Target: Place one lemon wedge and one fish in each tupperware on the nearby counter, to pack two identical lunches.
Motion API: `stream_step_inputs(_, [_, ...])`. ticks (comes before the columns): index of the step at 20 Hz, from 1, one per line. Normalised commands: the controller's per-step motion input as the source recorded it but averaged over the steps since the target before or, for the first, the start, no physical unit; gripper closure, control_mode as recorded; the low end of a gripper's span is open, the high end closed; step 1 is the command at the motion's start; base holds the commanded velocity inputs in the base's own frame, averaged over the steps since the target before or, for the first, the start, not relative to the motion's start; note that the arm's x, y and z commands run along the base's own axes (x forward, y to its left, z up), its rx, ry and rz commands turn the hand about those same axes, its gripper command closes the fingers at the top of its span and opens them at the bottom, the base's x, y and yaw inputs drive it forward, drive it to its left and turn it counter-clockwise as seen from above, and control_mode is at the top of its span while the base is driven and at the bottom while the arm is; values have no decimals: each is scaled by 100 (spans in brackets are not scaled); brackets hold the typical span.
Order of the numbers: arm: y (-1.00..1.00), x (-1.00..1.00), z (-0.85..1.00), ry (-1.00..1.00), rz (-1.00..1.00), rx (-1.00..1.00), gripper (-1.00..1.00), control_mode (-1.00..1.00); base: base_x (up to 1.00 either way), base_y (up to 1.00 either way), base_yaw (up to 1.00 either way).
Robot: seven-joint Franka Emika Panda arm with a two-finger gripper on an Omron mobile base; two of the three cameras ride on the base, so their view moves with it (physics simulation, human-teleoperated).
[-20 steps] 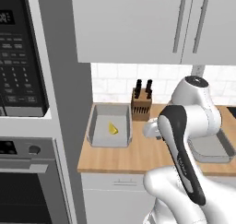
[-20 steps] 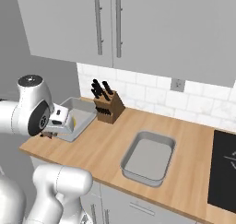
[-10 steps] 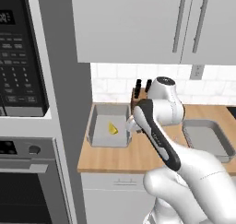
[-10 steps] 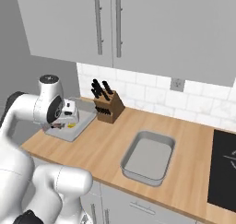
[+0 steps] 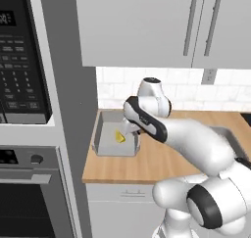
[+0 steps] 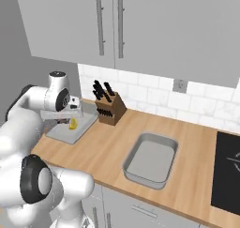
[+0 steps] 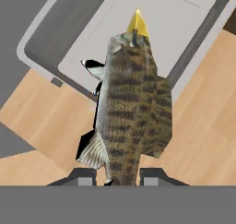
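At the left end of the desk, against the tall oven cabinet, sits a grey tupperware holding one yellow lemon wedge. The claw hangs over that tupperware's near rim, pinching a brown striped fish by its tail so the body points toward the wedge. Right of this tupperware stands a wooden knife block against the tiled wall. Further right along the desk lies a second grey tupperware, with nothing seen inside. Beyond it is the black stovetop. The hand view shows the fish and grip clearly; the right base view shows the knife block and the whole second tupperware.
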Motion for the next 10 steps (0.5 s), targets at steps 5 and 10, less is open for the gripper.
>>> stream_step_inputs(5, [30, 80, -11, 12, 6, -7, 100, -100, 0, 0, 0])
stream_step_inputs(10, [38, 99, -84, 21, 11, -3, 100, -100, 0, 0, 0])
